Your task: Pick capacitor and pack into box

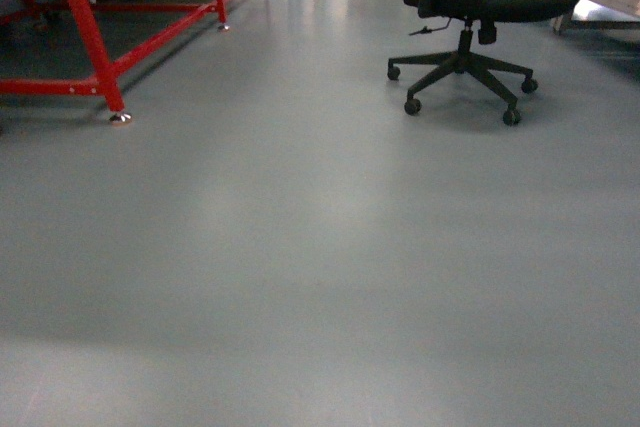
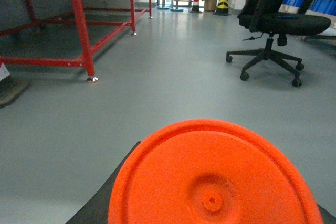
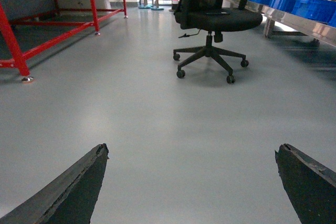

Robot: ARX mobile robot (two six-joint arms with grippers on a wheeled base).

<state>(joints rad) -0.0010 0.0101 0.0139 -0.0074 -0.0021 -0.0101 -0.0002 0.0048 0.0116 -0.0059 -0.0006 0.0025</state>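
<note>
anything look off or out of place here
Nothing is spilled or damaged. The oddity: no box or capacitor shows in any view, though bare floor, an office chair and a red frame do. An orange disc fills the left wrist view.

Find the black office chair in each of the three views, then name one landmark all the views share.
Head: office chair, top right.
Left wrist-mounted: chair, upper right.
Right wrist-mounted: chair, top centre.
Shared landmark: the red metal frame, at left in every view.
</note>
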